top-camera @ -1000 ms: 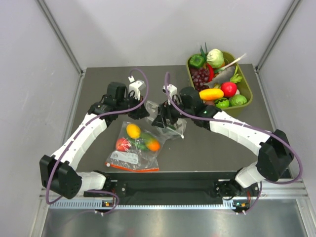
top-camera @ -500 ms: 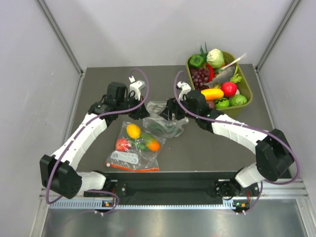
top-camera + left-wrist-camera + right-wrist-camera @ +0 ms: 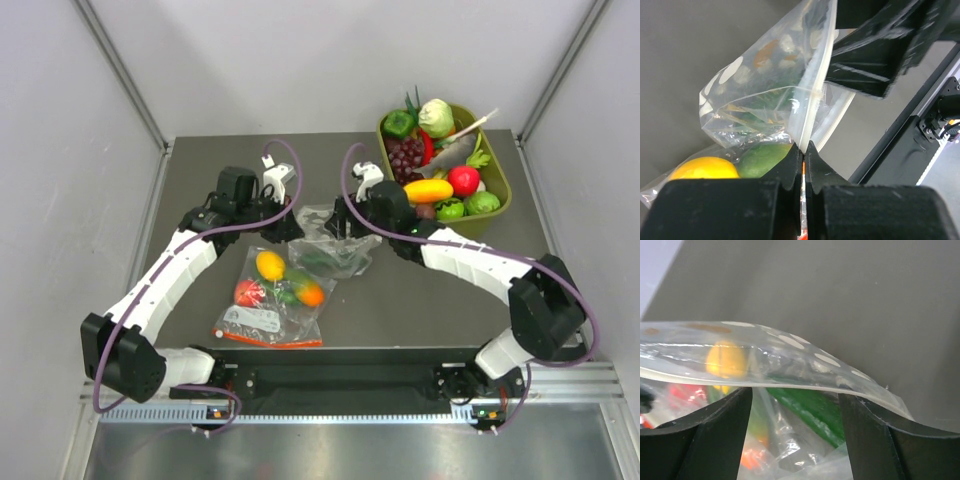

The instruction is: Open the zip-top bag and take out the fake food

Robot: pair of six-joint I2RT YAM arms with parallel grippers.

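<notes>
The zip-top bag [image 3: 340, 252], clear with white dots, lies mid-table between my grippers. My left gripper [image 3: 287, 228] is shut on its white zip edge [image 3: 812, 112] at the left corner, fingertips [image 3: 796, 157] pressed together. My right gripper [image 3: 340, 222] stands open at the bag's far right side. In the right wrist view the bag's rim [image 3: 790, 382] runs across the wide gap of that gripper [image 3: 795, 407], and neither finger [image 3: 875, 440] pinches it. The fake food shows as a dark green cucumber piece [image 3: 812, 410] inside the bag [image 3: 318, 262]. A yellow blur [image 3: 726, 360] shows through the plastic.
A plain clear bag with a red-orange strip [image 3: 268, 300] lies nearer the bases, holding round yellow [image 3: 269, 264], red and orange fruits. An olive bin [image 3: 500, 205] full of toy produce stands at the back right. Grey walls close in both sides.
My right gripper has drawn back from over the dotted bag toward its far edge, leaving the green piece in plain sight, and its jaws have narrowed a little. The left gripper has held still.
</notes>
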